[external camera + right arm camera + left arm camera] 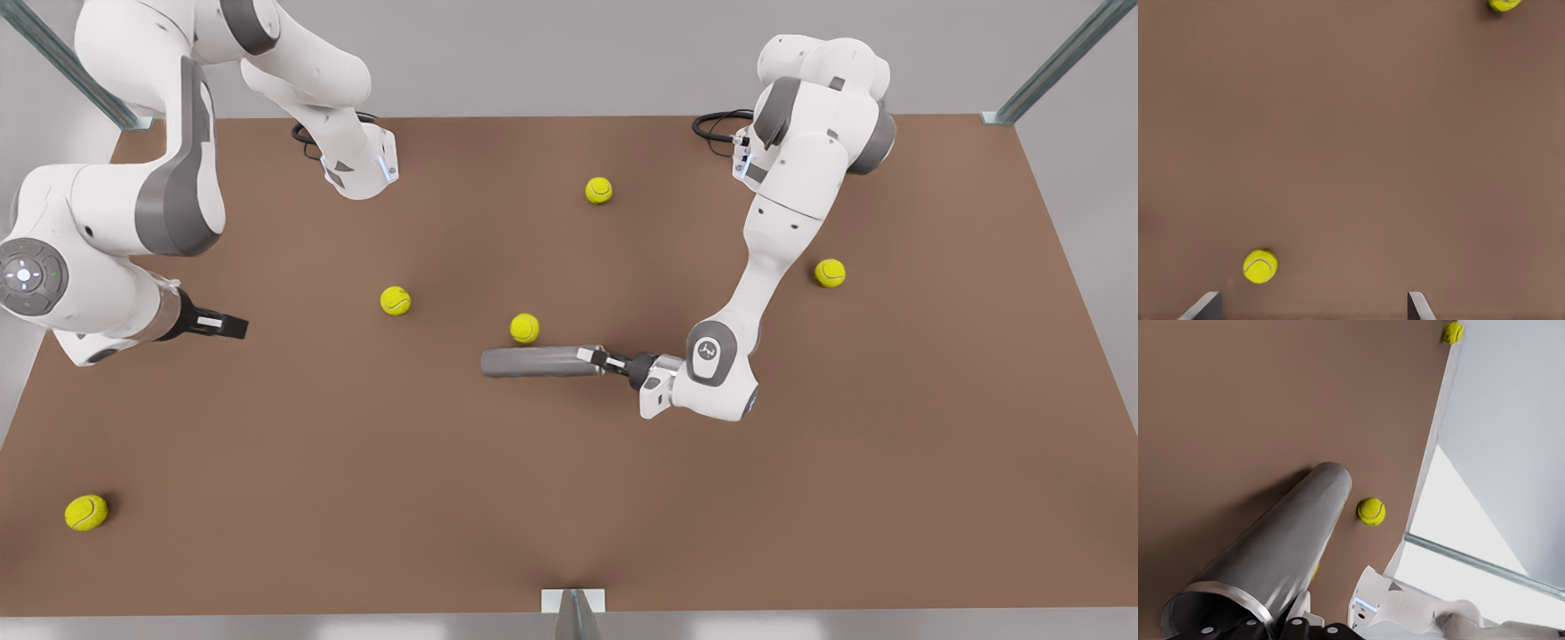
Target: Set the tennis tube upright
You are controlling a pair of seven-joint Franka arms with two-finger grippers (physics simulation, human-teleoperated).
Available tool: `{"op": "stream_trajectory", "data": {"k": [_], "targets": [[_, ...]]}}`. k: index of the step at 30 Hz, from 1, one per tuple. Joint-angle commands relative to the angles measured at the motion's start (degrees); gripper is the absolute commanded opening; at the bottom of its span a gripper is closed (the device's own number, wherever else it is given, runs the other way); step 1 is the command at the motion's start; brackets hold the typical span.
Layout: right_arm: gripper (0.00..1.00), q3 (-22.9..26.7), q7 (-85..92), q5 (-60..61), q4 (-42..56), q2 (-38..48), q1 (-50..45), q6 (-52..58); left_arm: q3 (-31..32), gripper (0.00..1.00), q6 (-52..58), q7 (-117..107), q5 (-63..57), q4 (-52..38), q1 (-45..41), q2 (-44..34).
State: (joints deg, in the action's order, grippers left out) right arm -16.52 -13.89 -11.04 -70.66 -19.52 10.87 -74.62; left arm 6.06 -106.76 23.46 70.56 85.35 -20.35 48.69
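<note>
Low on the brown table top (800, 498): plain shiny grey tennis tube (540, 362), lying on its side near the middle, long axis running across the front view. Left gripper (597, 358) at the tube's end toward the front view's right, black fingers (1295, 628) clamped on the lighter rim (1228, 594) at the open mouth, one inside the opening and one outside, seen close in the left wrist view. Rest of the tube (1281, 543) stretching straight away from that gripper, far end closed. Yellow-green tennis ball (524, 328) just beside the tube, on its far side in the front view; four more yellow-green balls scattered well apart.

Right gripper (233, 325) at the front view's left, raised over bare table, well apart from the tube, waiting. Fingers (1205, 308) spread wide, nothing between them, with one ball (1260, 266) on the table near them in the right wrist view.
</note>
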Motion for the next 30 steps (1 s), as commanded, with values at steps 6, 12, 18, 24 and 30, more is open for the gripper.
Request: {"op": "stream_trajectory", "data": {"k": [6, 12, 18, 24, 30], "targets": [[1.0, -0.09, -0.09, -0.12, 0.0, 0.0, -0.41, 0.0, -0.34, 0.21, 0.5, -0.08, -1.48, -0.01, -0.3, 0.0], [1.0, -0.18, -0.17, -0.21, 0.0, 0.0, -0.76, 0.09, -2.1, 0.21, 0.15, -0.34, -1.3, -0.09, -1.09, -0.88], [1.0, -0.27, -0.09, -0.03, 0.0, 0.0, -0.94, 0.09, -3.51, 0.21, 0.15, -0.34, -1.39, 0.08, -1.62, -2.9], [1.0, -0.44, -0.26, 0.32, 0.0, -0.08, -3.05, 0.0, -3.68, 0.21, 0.32, -0.34, -1.92, 0.17, -1.44, -3.43], [1.0, -0.44, -0.17, 0.23, -0.09, -0.08, -3.58, -0.09, -5.62, 0.21, 1.03, -0.43, -2.18, 0.17, -1.53, -3.87]]}}
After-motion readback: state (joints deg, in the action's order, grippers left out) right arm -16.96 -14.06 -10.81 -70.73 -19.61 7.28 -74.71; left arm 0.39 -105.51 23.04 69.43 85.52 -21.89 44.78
